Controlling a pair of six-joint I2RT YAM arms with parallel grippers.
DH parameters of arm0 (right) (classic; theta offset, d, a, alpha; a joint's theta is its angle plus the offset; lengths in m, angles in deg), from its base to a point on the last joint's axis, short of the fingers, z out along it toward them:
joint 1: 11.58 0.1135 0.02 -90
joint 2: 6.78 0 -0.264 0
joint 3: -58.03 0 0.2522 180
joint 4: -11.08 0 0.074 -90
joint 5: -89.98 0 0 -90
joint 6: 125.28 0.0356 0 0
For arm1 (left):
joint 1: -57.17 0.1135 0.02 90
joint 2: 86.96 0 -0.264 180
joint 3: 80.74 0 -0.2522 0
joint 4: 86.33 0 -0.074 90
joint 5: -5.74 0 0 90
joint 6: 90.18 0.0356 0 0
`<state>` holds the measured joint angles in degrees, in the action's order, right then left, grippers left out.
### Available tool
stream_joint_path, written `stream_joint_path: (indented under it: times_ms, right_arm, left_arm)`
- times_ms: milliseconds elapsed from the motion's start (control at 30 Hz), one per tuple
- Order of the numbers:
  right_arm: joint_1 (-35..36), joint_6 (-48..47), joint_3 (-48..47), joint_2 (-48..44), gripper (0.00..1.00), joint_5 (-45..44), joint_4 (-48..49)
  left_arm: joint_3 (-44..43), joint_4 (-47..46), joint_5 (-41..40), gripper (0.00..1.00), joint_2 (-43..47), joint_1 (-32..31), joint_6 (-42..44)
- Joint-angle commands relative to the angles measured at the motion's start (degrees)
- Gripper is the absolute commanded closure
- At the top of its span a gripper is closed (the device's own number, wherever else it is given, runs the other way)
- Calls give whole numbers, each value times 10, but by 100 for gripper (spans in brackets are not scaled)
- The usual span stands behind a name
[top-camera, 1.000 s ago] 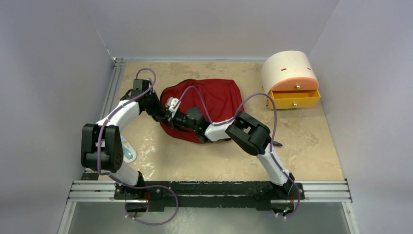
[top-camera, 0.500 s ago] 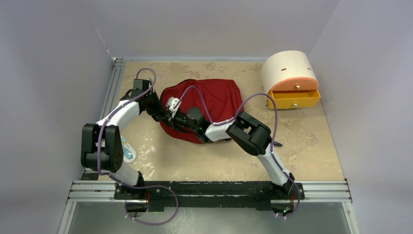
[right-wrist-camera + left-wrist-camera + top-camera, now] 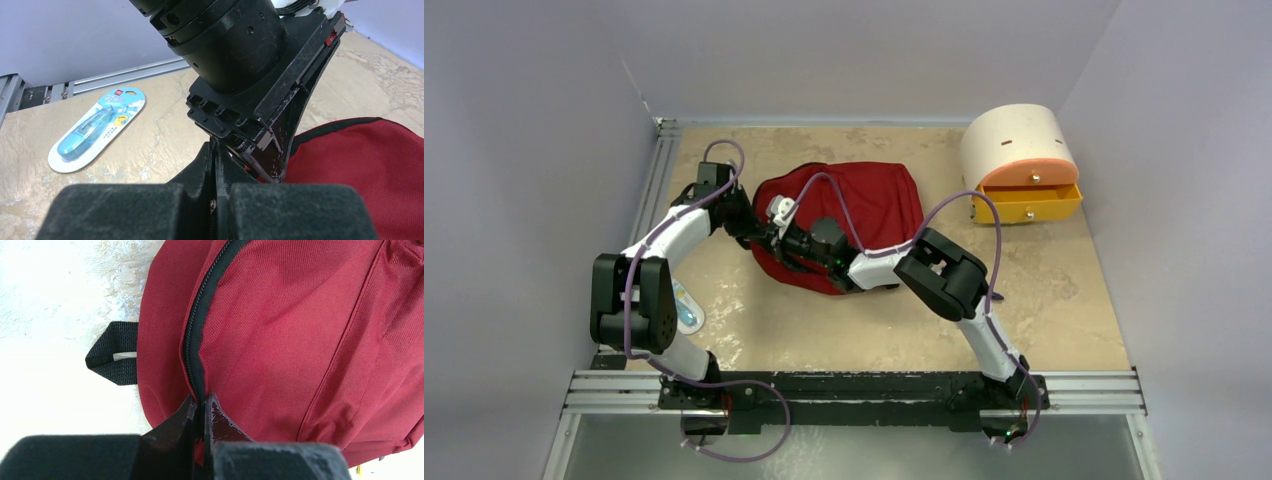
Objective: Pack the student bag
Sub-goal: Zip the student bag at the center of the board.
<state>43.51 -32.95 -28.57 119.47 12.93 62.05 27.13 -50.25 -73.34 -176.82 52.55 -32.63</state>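
Right arm (image 3: 939, 280) elbow has swung slightly away from the student bag (image 3: 874, 200), its cable (image 3: 969, 200) arching higher. Bag lies flat on table (image 3: 1064, 300), drawer box (image 3: 1022, 165) off its far-right side. Left gripper (image 3: 202, 409) clenched on the bag's black zipper (image 3: 200, 315) at its left edge; right gripper (image 3: 215, 160) pinched closed just beside it, contents unclear.

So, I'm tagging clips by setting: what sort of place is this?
Probably a lab test booth: plain walls around a small table, robot arms on a metal rail, one backpack as prop.
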Motion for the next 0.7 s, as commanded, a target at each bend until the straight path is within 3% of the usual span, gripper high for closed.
stream_joint_path:
  times_ms: [0, 667]
  right_arm:
    - [-4, -11, -5, -37, 100, -5, 37]
    - [-3, -95, 139, -137, 100, 119, 11]
  left_arm:
    - [-7, 11, 12, 100, 11, -5, -5]
    - [-84, 22, -18, 100, -63, 7, 21]
